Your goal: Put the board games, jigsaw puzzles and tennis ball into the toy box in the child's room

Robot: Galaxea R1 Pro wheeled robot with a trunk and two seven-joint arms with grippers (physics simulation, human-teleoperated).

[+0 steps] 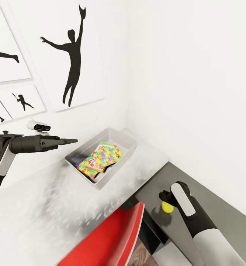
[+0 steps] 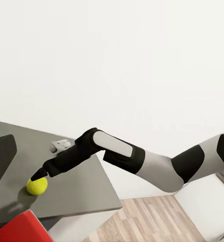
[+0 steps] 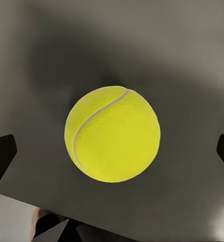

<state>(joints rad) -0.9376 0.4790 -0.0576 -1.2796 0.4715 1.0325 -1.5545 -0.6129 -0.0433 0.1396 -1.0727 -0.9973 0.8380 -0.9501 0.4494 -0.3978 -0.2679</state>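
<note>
The light grey toy box (image 1: 117, 137) stands on the table (image 1: 34, 221) by the wall corner. Inside it lies a jigsaw puzzle (image 1: 100, 157) on top of board games (image 1: 81, 163) that are mostly covered. The tennis ball (image 1: 167, 207) (image 2: 36, 186) (image 3: 112, 133) rests on the table's dark lower section. My right gripper (image 1: 166, 201) (image 2: 40, 176) points down over the ball, open, with its fingers (image 3: 1, 156) on either side of it and apart from it. My left gripper (image 1: 69, 140) hovers open and empty just left of the toy box.
A red chair (image 1: 111, 240) (image 2: 21, 229) is pushed in below the table's front edge, near my right arm. White walls close the corner behind the toy box. Sports silhouette pictures (image 1: 73, 55) hang on the left wall. Wood floor (image 2: 142, 222) lies beyond the table's end.
</note>
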